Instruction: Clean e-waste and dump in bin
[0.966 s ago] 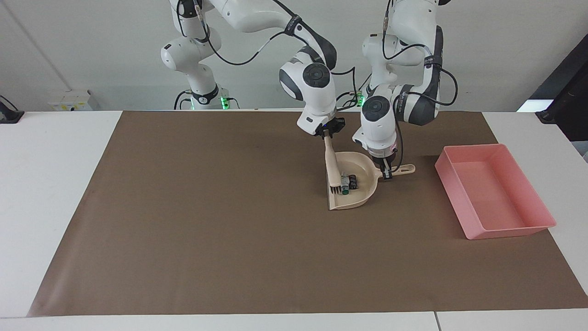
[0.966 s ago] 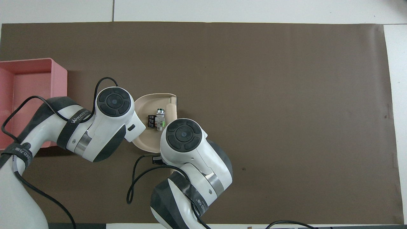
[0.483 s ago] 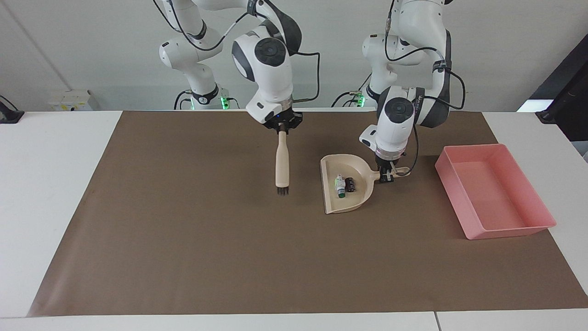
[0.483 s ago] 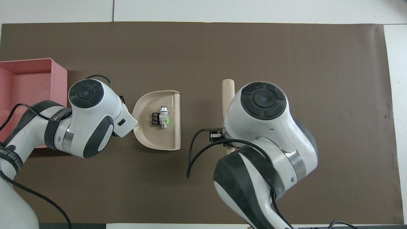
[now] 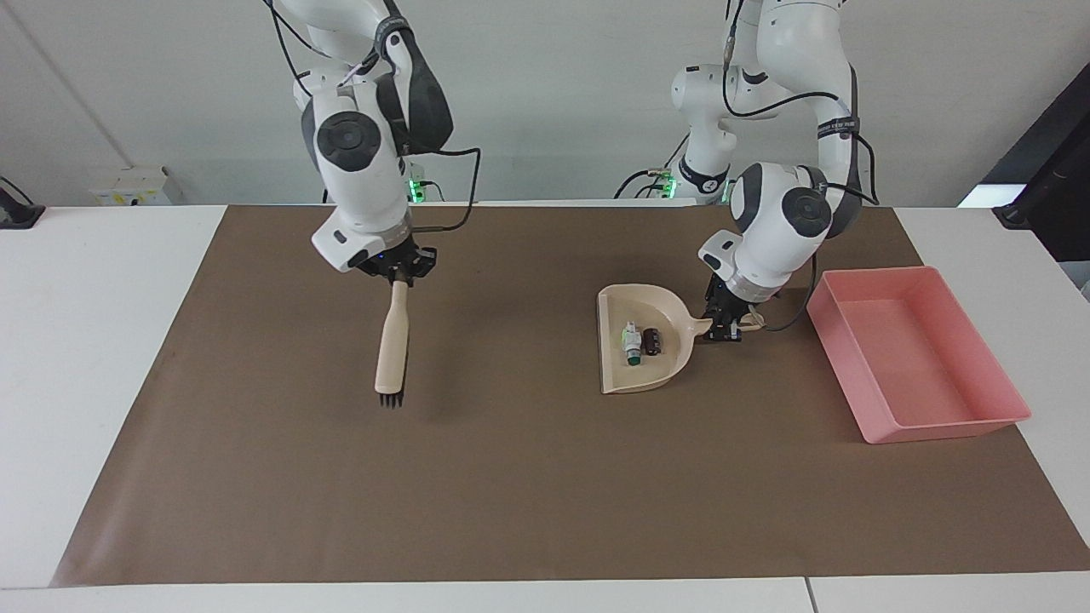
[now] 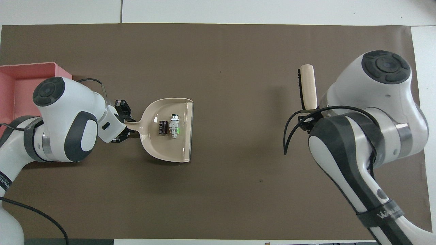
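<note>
- The left gripper (image 5: 725, 328) is clamped on the handle of the beige dustpan (image 5: 640, 340). The pan's scoop runs out from the jaws toward the right arm's end of the table, and its long axis lies along the table's length.
- The pink bin (image 5: 915, 353) lies the other way from those jaws, toward the left arm's end of the table and close beside the left gripper. In my judgement the coming move turns on this: the load sits on one side of the jaws and the bin on the other, so the pan has to be carried over and tipped.
- The left arm is plainly the nearer one to the bin and already has the pan. The pan looks to rest flat on the brown mat (image 5: 511, 477).
- The e-waste lies inside the pan, about mid-floor, out from the left jaws along the handle's line. It is two small pieces side by side: a white cylinder (image 6: 174, 124) with a green end, and a black block (image 6: 162, 127) with pale marks, the block being closer to the jaws. They touch or nearly touch; I cannot tell which.
- Both pieces look loose and light, likely to slide or roll if the pan tilts early.
- The right gripper (image 5: 398, 277) grasps the top of a beige brush (image 5: 392, 349), which hangs bristles down over the mat, well apart from the pan.
</note>
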